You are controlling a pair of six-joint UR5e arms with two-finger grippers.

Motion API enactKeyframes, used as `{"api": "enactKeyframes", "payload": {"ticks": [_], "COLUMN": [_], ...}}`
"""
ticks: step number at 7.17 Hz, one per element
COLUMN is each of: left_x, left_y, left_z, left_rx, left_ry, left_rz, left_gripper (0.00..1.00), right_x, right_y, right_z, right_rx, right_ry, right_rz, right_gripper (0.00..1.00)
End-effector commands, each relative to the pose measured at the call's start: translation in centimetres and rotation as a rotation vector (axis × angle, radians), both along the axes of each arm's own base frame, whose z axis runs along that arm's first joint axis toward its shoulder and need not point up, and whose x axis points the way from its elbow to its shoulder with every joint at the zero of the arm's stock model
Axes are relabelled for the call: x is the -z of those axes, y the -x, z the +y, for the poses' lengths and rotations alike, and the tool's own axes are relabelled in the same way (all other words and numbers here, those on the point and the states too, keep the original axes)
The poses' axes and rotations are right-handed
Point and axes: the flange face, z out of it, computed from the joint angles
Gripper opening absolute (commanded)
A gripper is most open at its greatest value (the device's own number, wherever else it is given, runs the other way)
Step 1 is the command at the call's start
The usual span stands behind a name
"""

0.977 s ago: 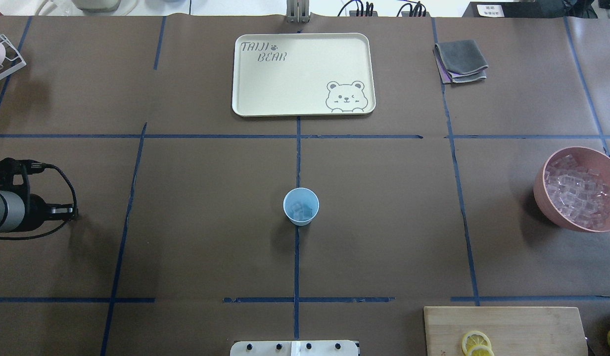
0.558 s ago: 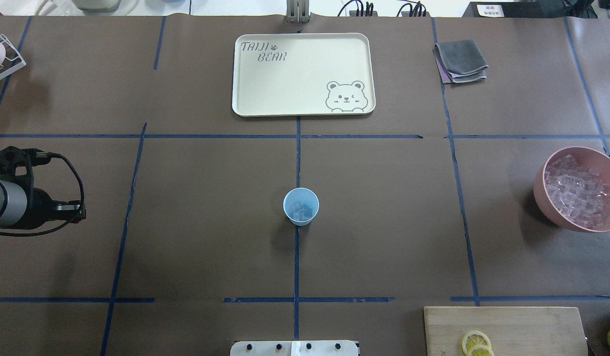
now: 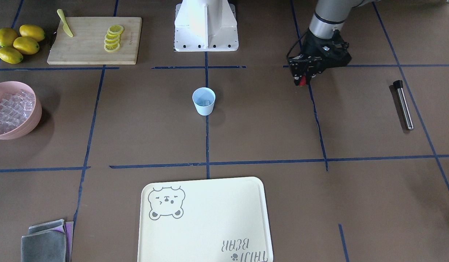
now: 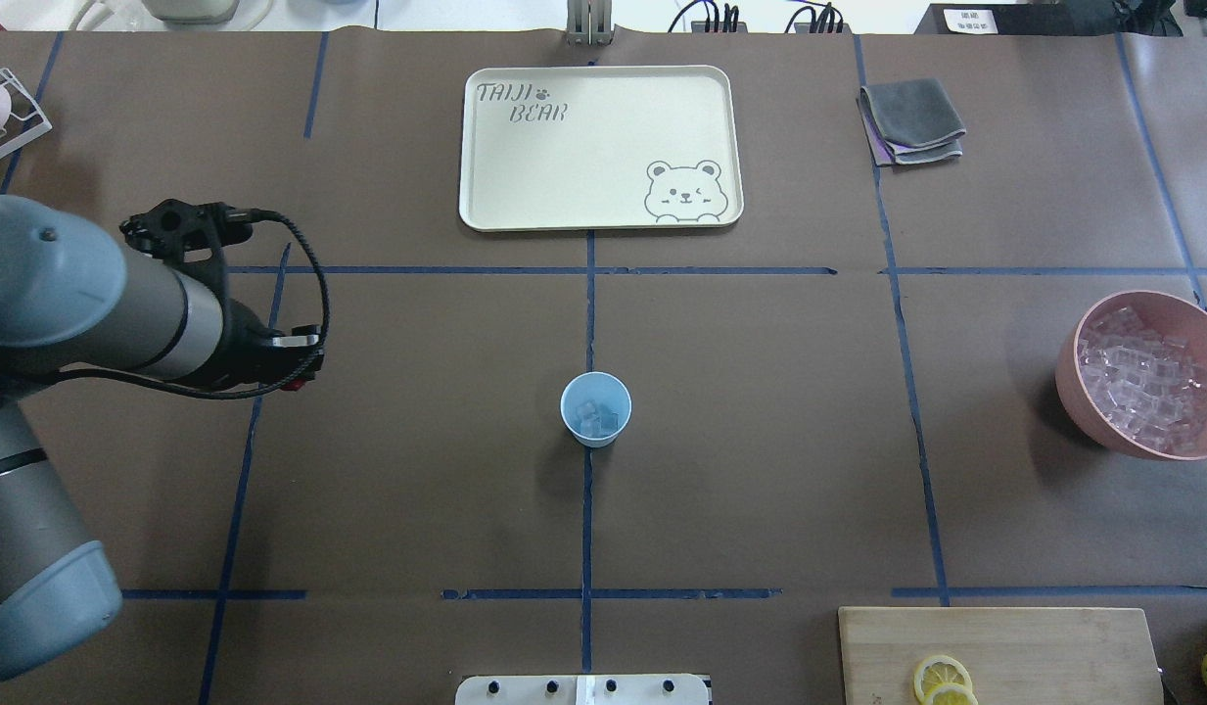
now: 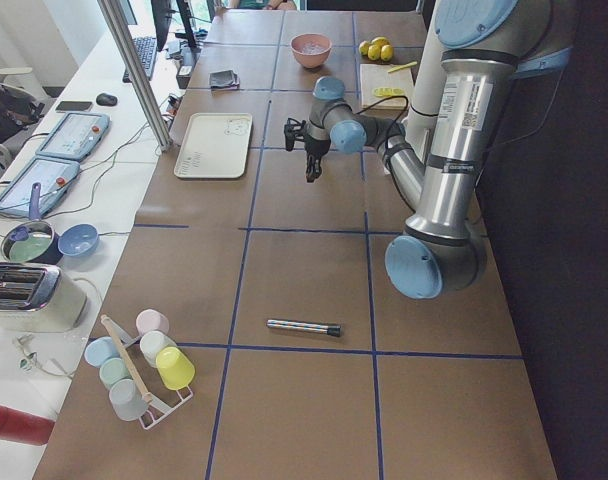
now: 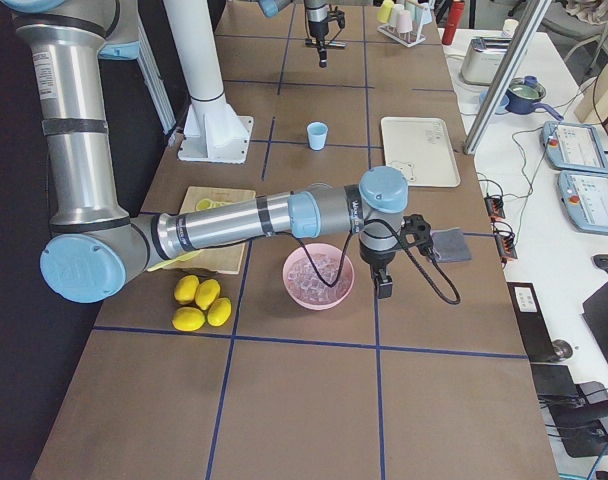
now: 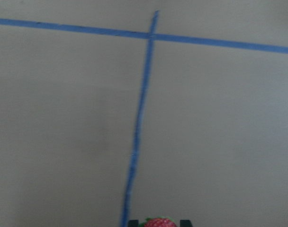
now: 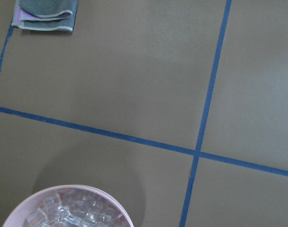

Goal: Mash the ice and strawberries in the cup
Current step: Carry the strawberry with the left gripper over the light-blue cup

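The light blue cup stands upright at the table's middle, on the blue centre line, with a few clear ice cubes in it; it also shows in the front view. My left gripper hangs above the table well left of the cup, shut on a small red strawberry, whose top shows between the fingers in the left wrist view. My right gripper shows only in the right side view, beside the pink bowl; I cannot tell if it is open or shut.
A pink bowl of ice stands at the right edge. A cream tray lies at the back, grey cloths back right. A cutting board holds lemon slices, with lemons beside it. A metal rod lies far left.
My left arm has swung in from the left edge toward the table's middle, carrying the strawberry nearer the cup. The cup and the bowl have not moved.
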Motion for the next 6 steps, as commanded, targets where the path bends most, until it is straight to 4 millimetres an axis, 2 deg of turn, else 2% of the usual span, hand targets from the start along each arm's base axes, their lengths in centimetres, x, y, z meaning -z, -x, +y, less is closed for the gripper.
{"api": "enactKeyframes", "payload": {"ticks": [1, 2, 3, 4, 5, 6], "left_x": [7.8, 10.4, 12.2, 12.8, 12.8, 12.5], "left_y": [-6.1, -8.6, -10.7, -12.8, -15.0, -17.2], "left_z": [0.0, -1.1, -1.5, -1.0, -1.7, -1.2], "left_rx": [0.029, 0.036, 0.040, 0.030, 0.024, 0.013], "left_ry": [0.076, 0.085, 0.070, 0.053, 0.043, 0.032], "left_rz": [0.056, 0.073, 0.074, 0.074, 0.092, 0.096], "left_gripper": [0.00, 0.00, 0.00, 0.00, 0.00, 0.00], "right_x": [-2.4, -4.4, -5.9, -7.1, -7.6, -7.8], "right_y": [-2.6, -3.6, -3.5, -3.5, -3.5, -3.5], "right_z": [1.9, 3.4, 4.6, 5.7, 5.8, 6.0], "right_rx": [0.022, 0.036, 0.052, 0.079, 0.081, 0.080], "right_ry": [-0.024, -0.018, -0.005, -0.007, 0.000, 0.005], "right_rz": [0.009, 0.012, 0.014, 0.019, 0.019, 0.018], "right_gripper": [0.99, 0.99, 0.99, 0.99, 0.99, 0.99]}}
